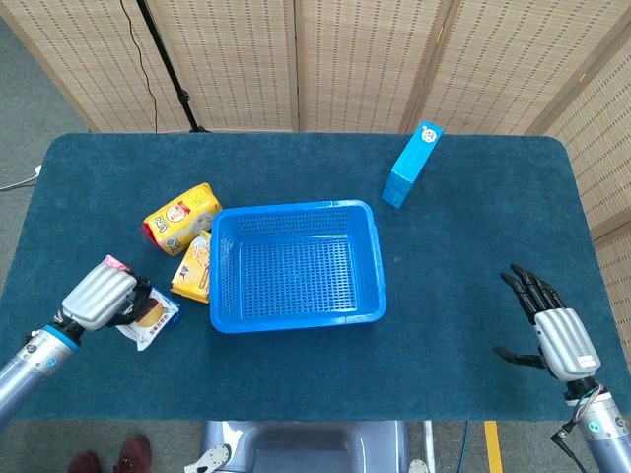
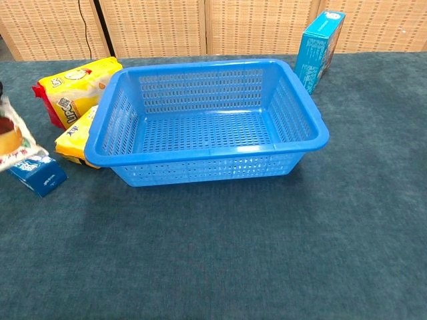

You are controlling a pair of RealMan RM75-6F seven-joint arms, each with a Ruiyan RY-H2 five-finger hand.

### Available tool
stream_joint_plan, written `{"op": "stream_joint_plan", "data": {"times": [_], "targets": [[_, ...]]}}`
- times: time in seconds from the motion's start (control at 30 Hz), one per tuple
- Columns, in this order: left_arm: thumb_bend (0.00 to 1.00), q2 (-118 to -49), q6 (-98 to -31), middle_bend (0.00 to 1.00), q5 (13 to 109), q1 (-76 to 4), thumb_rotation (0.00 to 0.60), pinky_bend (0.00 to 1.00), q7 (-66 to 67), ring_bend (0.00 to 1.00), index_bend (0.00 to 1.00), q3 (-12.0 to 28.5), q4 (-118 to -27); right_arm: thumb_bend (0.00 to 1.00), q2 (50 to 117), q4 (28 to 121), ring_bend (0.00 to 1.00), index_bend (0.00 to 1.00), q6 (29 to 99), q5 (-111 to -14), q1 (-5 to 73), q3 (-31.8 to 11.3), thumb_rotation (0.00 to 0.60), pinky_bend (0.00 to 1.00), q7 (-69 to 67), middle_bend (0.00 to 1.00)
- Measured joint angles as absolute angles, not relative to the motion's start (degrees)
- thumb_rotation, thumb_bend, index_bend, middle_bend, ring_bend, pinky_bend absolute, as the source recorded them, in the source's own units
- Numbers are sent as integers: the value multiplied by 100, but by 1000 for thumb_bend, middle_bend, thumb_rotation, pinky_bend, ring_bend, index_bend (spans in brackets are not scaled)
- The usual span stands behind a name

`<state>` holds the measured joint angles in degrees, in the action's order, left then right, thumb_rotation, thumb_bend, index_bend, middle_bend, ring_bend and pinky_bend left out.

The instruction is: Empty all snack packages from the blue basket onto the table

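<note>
The blue basket [image 1: 296, 264] [image 2: 207, 120] stands in the middle of the table with nothing inside it. My left hand [image 1: 102, 295] is left of the basket near the table's front edge, gripping a white snack packet [image 1: 148, 319] [image 2: 12, 142] low over the cloth. That packet hangs over a blue snack box [image 2: 39, 174]. Two yellow packets [image 1: 182, 217] [image 1: 195, 267] lie just left of the basket. My right hand [image 1: 557, 330] hovers at the front right corner, fingers spread, holding nothing.
A tall blue carton [image 1: 411, 165] [image 2: 319, 48] stands upright behind the basket to the right. Wicker screens close off the far side. Dark teal cloth [image 1: 463, 276] covers the table between the basket and my right hand.
</note>
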<state>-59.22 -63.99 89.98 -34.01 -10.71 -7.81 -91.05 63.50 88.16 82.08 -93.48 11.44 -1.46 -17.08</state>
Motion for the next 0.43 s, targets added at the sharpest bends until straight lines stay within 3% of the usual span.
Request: {"op": "stream_joint_plan", "data": {"times": [0.03, 0.17, 0.43], "targets": [[10, -5924, -6333, 0, 9025, -3392, 599, 2, -1197, 0, 0, -812, -9100, 0, 6349, 8811, 0, 0, 8211, -9355, 1146, -144, 600, 90, -1712, 0], [0, -5960, -6430, 0, 9220, -3245, 597, 0, -1896, 0, 0, -872, -8994, 0, 6329, 8784, 0, 0, 8248, -9417, 1143, -122, 600, 56, -1727, 0], [0, -6138, -7975, 0, 9211, -2267, 600, 0, -1877, 0, 0, -824, -8756, 0, 6498, 8640, 0, 0, 8665, -9432, 1039, -251, 600, 0, -1173, 0]]}}
